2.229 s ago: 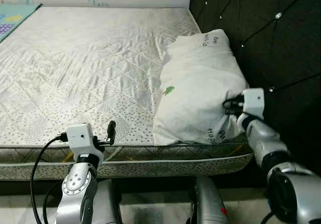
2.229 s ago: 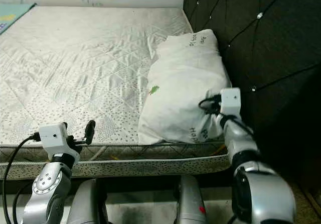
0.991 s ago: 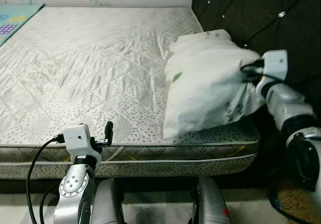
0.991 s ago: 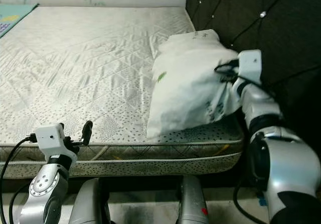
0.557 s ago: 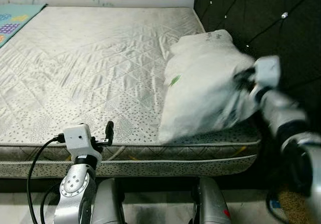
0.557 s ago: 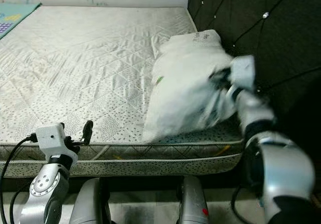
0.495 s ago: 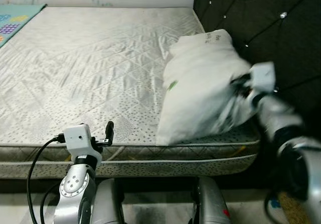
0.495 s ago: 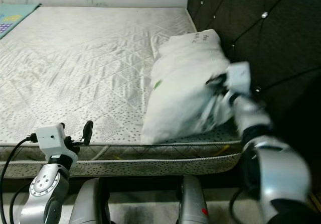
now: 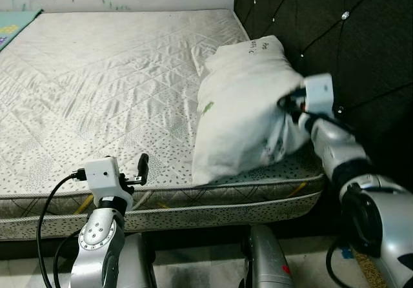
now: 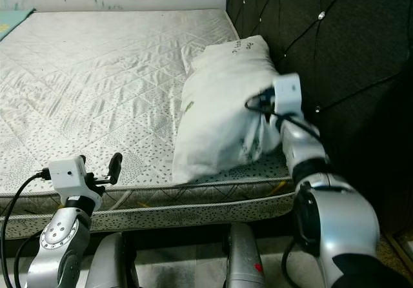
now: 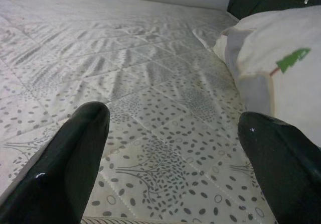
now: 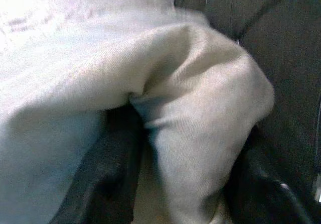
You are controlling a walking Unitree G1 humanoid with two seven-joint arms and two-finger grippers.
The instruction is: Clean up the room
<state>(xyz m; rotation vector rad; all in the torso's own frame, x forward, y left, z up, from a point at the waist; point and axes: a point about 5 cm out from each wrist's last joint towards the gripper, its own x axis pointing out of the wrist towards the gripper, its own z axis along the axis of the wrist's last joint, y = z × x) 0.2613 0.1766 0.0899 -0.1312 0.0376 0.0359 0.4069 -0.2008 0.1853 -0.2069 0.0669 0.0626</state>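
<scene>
The bare mattress gives you wide open room left of the pillow, which lies at its right edge against the dark tufted headboard. Your right claw is clamped on pillow fabric. Your left claw hovers spread and empty above the near edge. Pillow print is illegible; a green leaf logo shows.

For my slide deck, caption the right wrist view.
Right pincer clamped on a bunched fold of the white pillow.
</scene>
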